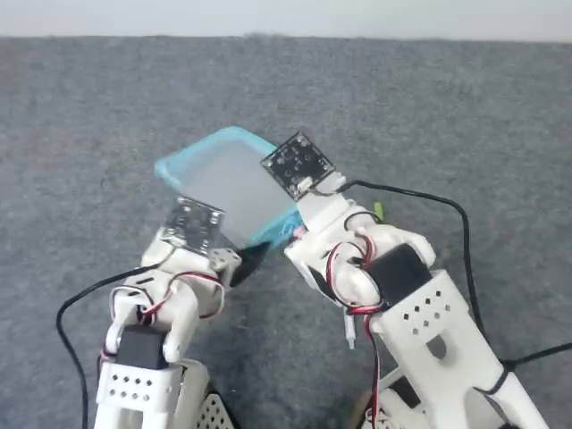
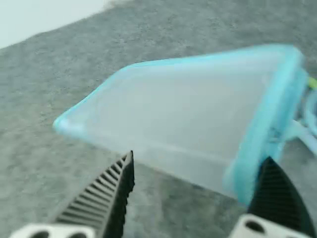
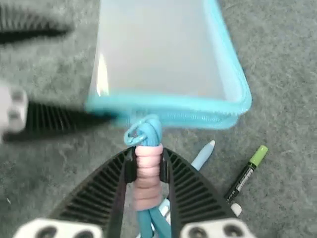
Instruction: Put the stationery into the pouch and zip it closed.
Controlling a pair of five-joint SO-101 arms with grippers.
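The right gripper (image 3: 147,154) pinches the pull (image 3: 147,173), likely to run the zip. The left gripper (image 2: 199,158), wide, straddles the pouch (image 2: 198,114), seemingly to brace it. A marker (image 3: 246,173) and pen (image 3: 203,156) lie outside.

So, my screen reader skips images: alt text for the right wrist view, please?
The right gripper grips the pink pull at the zip edge of a clear, blue-trimmed pouch. A green-capped marker and a pale blue pen lie on the grey mat beside it.

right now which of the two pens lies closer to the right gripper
The pale blue pen: it lies right beside the right gripper, while the green-capped black pen lies farther out.
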